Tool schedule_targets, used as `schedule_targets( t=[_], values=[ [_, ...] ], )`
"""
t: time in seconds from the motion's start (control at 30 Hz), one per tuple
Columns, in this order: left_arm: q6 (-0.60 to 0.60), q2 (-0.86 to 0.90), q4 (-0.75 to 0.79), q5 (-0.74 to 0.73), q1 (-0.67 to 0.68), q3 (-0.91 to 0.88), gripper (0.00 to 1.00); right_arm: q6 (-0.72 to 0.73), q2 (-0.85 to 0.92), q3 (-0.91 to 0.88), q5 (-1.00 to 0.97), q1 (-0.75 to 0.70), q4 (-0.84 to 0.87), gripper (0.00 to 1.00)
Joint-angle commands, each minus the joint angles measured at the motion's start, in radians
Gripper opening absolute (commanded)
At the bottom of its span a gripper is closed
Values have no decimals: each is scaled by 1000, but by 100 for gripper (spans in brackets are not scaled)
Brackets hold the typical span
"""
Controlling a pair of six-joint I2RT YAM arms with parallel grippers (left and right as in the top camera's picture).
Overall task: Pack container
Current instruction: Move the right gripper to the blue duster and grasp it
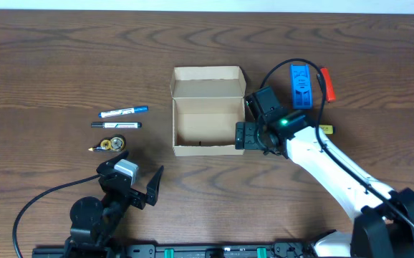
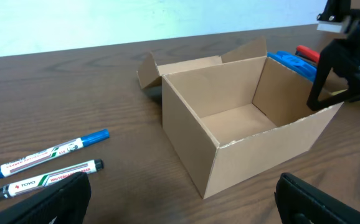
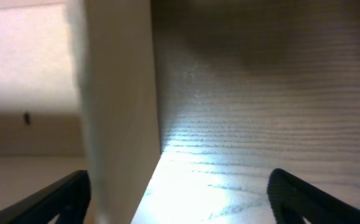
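The container (image 1: 207, 118) is an open tan cardboard box at the table's middle, its flap lid folded back on the far side. It also shows in the left wrist view (image 2: 255, 134), with only bare cardboard inside. My right gripper (image 1: 243, 135) is open and straddles the box's right wall (image 3: 118, 112), one finger inside and one outside (image 3: 177, 196). My left gripper (image 1: 136, 173) is open and empty near the front left (image 2: 180, 211), short of the box. A blue-capped marker (image 1: 123, 111) (image 2: 52, 152) and a black-capped marker (image 1: 115, 125) (image 2: 52, 176) lie left of the box.
A small round yellow-and-black item (image 1: 110, 144) lies below the markers. A blue flat object (image 1: 300, 86) and a red pen (image 1: 327, 84) lie at the right behind my right arm, with a black cable arching over them. A small yellowish piece (image 1: 325, 129) lies beside the arm.
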State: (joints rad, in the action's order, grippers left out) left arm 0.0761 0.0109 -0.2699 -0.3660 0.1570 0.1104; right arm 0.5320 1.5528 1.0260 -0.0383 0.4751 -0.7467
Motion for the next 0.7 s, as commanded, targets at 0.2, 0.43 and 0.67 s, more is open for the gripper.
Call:
schedule_targets(
  t=[0.2,0.43,0.67],
  values=[
    [7,-6,-5,4,-6,-24,95,-217,-302,127,-53,-60,-20,99],
    [7,-6,-5,4,-6,-23,95,-373,-393,125,-185,-76,-54,99],
    [7,-6,-5,4,-6,-24,95,-301,-240,127,-164,-228,-26,99]
  ],
)
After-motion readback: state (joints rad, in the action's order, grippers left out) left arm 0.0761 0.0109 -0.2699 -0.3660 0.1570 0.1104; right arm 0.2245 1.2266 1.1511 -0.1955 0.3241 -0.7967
